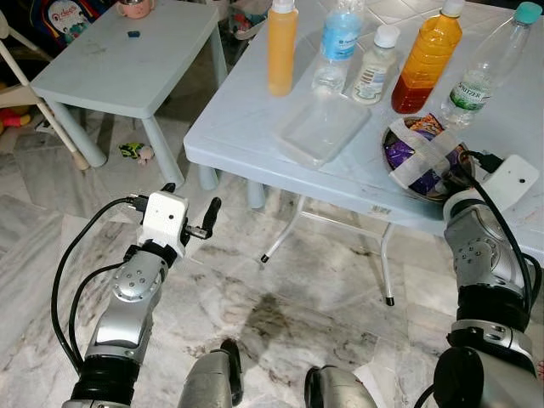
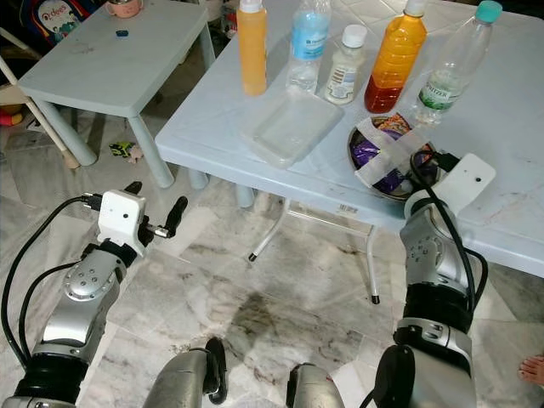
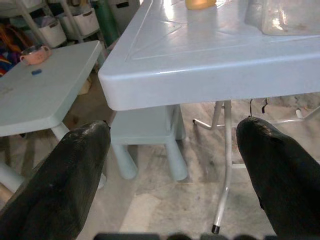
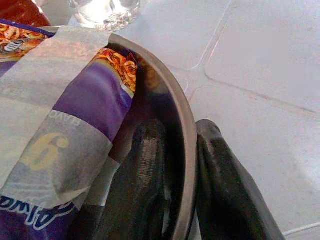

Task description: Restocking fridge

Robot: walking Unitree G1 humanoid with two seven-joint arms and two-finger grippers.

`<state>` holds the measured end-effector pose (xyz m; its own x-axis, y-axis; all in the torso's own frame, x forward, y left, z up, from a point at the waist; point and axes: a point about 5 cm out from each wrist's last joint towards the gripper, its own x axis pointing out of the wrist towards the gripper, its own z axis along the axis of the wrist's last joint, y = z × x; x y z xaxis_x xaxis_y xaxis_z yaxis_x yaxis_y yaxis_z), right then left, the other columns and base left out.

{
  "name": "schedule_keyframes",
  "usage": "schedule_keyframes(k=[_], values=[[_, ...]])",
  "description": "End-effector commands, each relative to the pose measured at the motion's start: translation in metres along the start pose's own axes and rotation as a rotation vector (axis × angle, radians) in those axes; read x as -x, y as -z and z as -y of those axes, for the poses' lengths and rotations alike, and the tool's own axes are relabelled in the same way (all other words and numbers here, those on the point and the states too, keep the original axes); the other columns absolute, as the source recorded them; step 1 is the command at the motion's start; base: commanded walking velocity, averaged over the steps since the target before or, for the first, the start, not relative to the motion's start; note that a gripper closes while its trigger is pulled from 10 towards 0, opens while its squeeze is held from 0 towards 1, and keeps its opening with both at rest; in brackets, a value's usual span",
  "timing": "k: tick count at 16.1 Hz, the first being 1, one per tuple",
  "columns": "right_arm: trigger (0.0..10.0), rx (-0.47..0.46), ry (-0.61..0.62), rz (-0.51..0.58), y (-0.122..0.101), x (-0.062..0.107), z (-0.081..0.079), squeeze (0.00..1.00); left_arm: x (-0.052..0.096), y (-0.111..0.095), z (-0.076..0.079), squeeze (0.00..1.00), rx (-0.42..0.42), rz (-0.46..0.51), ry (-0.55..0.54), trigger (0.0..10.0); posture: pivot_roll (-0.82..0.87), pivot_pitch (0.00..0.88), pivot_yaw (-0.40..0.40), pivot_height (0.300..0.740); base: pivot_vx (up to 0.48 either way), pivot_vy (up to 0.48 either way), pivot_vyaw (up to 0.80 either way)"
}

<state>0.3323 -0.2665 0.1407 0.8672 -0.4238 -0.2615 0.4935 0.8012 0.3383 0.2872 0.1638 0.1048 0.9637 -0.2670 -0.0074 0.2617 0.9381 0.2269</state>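
A metal bowl [image 1: 387,157] stands near the front edge of the pale blue table [image 1: 242,127]. It holds purple noodle packets [image 4: 85,95] under strips of pale tape. My right gripper [image 4: 180,127] is shut on the bowl's rim [image 4: 186,150], one black finger inside and one outside. Behind the bowl stand an orange juice bottle [image 1: 281,47], a water bottle [image 1: 338,42], a small white bottle [image 1: 375,68], an amber bottle [image 1: 427,59] and a clear bottle with a teal cap [image 1: 489,68]. My left gripper [image 1: 190,200] hangs open in front of the table's left corner, holding nothing.
A clear plastic container [image 1: 323,126] lies on the table left of the bowl. A smaller pale table [image 1: 127,59] stands to the left with a pink cup [image 1: 134,7] on it. A small toy [image 1: 136,151] lies on the marble floor beside it. Metal folding legs [image 1: 293,228] run under the big table.
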Motion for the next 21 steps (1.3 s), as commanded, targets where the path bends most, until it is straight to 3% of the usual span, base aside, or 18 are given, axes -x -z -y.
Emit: schedule_keyframes(k=[1,6,9,11,14,18,21], values=[[0.0,0.012,0.031,-0.054,0.012,0.001,0.005,0.0,0.0,-0.003,-0.003,0.0,-0.062,0.013,0.007,10.0,0.03,0.184,0.041,0.74,0.0,0.0,0.0],[0.0,0.031,0.036,0.003,0.005,0.011,-0.004,0.0,0.003,0.003,-0.014,0.0,-0.075,-0.02,-0.039,10.0,0.01,0.176,0.044,0.74,0.0,0.0,0.0],[0.0,0.036,-0.051,0.002,0.008,0.024,-0.021,0.0,0.005,0.011,-0.009,0.0,-0.055,-0.045,-0.025,10.0,-0.02,0.142,0.075,0.74,0.0,0.0,0.0],[0.0,0.085,-0.124,-0.026,0.016,0.04,-0.024,0.0,0.008,0.018,-0.005,0.0,-0.046,-0.069,-0.007,10.0,-0.05,0.121,0.086,0.74,0.0,0.0,0.0],[0.0,0.098,-0.117,-0.044,0.031,0.061,-0.009,0.0,0.007,0.021,-0.001,0.0,-0.029,-0.063,-0.016,10.0,-0.06,0.063,0.057,0.74,0.0,0.0,0.0],[0.0,-0.013,0.103,-0.028,0.052,0.076,0.019,0.0,0.002,0.018,0.0,0.0,-0.004,-0.039,-0.067,10.0,-0.05,0.023,0.058,0.74,0.0,0.0,0.0],[0.0,0.011,0.095,-0.036,0.06,0.077,0.019,0.0,-0.003,0.015,-0.001,0.0,-0.014,-0.026,-0.062,10.0,-0.06,0.016,0.071,0.74,0.0,0.0,0.0]])
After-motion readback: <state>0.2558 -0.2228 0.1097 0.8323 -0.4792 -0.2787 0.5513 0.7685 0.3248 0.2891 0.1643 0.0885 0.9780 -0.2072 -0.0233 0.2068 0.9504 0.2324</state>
